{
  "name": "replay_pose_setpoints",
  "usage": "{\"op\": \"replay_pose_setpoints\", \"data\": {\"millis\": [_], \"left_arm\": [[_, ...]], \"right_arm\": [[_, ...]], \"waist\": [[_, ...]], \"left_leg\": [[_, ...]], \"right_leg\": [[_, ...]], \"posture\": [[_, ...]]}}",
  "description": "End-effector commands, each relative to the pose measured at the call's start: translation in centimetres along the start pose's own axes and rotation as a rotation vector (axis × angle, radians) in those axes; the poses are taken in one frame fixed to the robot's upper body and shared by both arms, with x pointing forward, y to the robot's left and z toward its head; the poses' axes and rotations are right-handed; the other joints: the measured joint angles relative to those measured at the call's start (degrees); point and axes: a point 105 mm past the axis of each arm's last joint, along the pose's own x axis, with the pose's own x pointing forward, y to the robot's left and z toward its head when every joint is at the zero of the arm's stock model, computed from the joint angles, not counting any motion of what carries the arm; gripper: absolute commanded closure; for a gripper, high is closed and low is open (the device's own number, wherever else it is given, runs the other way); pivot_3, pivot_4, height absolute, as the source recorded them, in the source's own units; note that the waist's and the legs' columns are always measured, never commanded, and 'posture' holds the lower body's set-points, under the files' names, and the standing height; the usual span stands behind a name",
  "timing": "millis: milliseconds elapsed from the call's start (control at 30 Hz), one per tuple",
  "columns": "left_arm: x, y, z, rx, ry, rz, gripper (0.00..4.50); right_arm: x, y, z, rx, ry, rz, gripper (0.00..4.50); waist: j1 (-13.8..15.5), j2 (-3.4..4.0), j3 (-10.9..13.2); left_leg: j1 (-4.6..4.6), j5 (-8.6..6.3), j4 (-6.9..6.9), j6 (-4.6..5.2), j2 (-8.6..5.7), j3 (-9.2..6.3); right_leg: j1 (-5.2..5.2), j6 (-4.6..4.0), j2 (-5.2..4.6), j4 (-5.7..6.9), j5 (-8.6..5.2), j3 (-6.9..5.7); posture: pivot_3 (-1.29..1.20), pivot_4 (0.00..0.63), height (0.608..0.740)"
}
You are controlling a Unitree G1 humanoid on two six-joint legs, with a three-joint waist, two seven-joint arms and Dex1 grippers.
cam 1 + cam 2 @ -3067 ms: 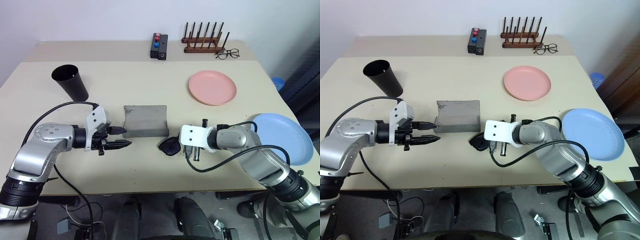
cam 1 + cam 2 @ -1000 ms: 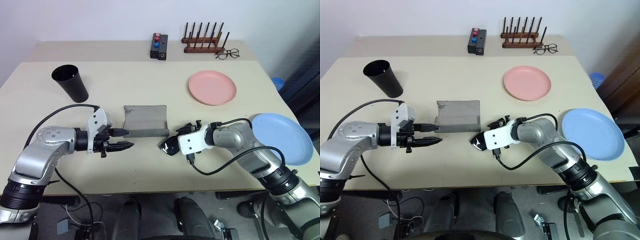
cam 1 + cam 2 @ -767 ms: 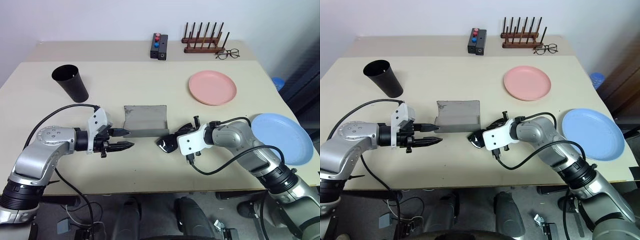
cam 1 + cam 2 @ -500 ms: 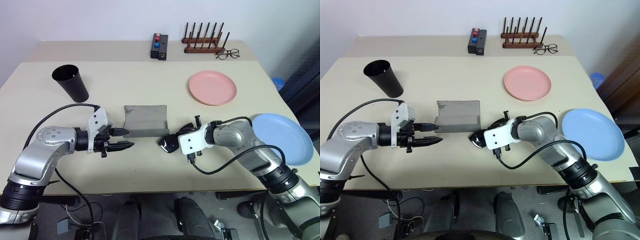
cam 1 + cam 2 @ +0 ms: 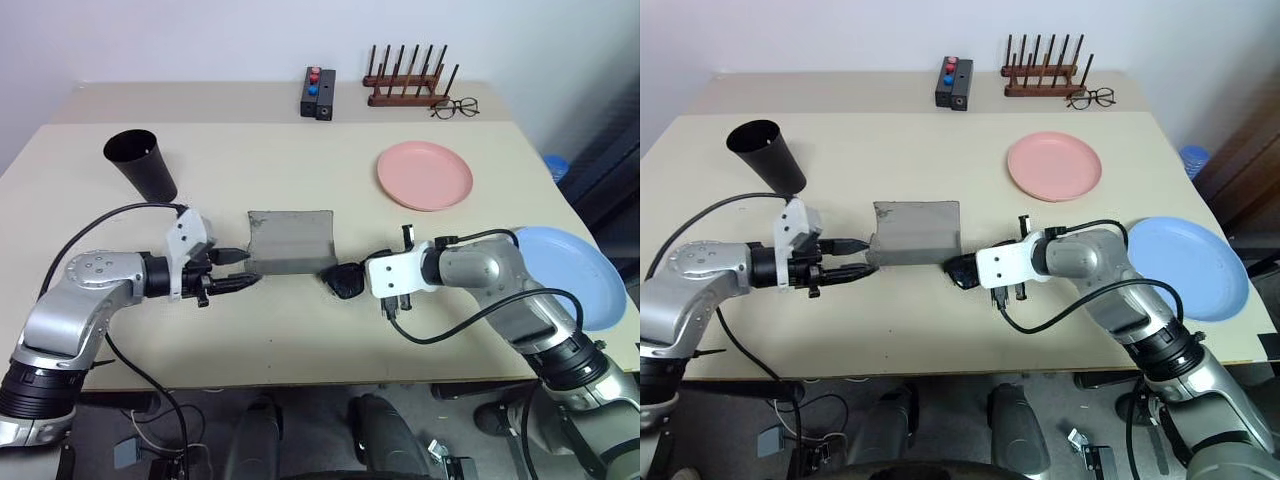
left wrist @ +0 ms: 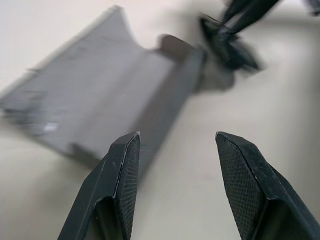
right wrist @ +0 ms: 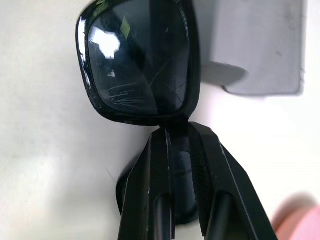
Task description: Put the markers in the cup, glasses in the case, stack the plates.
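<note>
R gripper (image 7: 179,150) pinched on glasses (image 7: 140,65): glossy black frame, scuffed dark lens, just off case's R end. L gripper (image 6: 175,190) spread, textured black pads, near case's L end. Case (image 5: 290,242): grey, matte, open, rectangular. Farther: tapered black cup (image 5: 141,165); round pink plate (image 5: 424,175); blue plate (image 5: 570,270) at R edge.

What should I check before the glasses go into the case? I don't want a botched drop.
1. Right hand shut on the sunglasses: ok.
2. Grey case lying open: ok.
3. Sunglasses beside the case's near corner, not yet over it: not ok.
4. Left hand open at the case's other end, not gripping it: ok.
5. Sunglasses folded: cannot tell.
6. Case interior free of objects: ok.
</note>
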Motion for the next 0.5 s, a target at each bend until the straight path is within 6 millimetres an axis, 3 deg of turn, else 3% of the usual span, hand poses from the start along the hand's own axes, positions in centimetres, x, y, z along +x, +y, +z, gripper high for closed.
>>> {"op": "replay_pose_setpoints", "data": {"millis": [33, 267, 500], "left_arm": [[-2.7, 1.8, -0.5, 0.017, 0.008, 0.127, 2.04], [-5.8, 2.6, -2.1, -0.014, 0.014, 0.218, 2.04], [-6.4, 0.6, -2.2, -0.022, -0.021, 0.143, 2.04]], "right_arm": [[-2.4, -3.4, 2.7, 0.034, -0.055, -0.099, 4.22], [-1.7, -7.3, 8.4, 0.171, -0.226, -0.171, 4.22], [2.8, -7.8, 11.9, 0.285, -0.302, -0.161, 4.22]], "waist": [[-0.4, 0.05, 0.0], [-0.1, 0.05, 0.0], [0.0, 0.04, 0.0]], "left_leg": [[0.0, 0.0, -0.01, 0.0, 0.0, 0.0], [-0.03, 0.0, -0.08, 0.0, 0.02, 0.0], [-0.04, 0.0, -0.08, -0.01, 0.02, 0.02]], "right_leg": [[-0.03, 0.0, 0.0, 0.02, 0.0, 0.01], [-0.13, -0.01, 0.0, 0.06, 0.0, -0.01], [-0.13, -0.04, -0.01, 0.04, 0.01, -0.01]], "posture": [[0.0, 0.15, 0.738], [0.0, 0.15, 0.738], [0.0, 0.15, 0.738]]}}
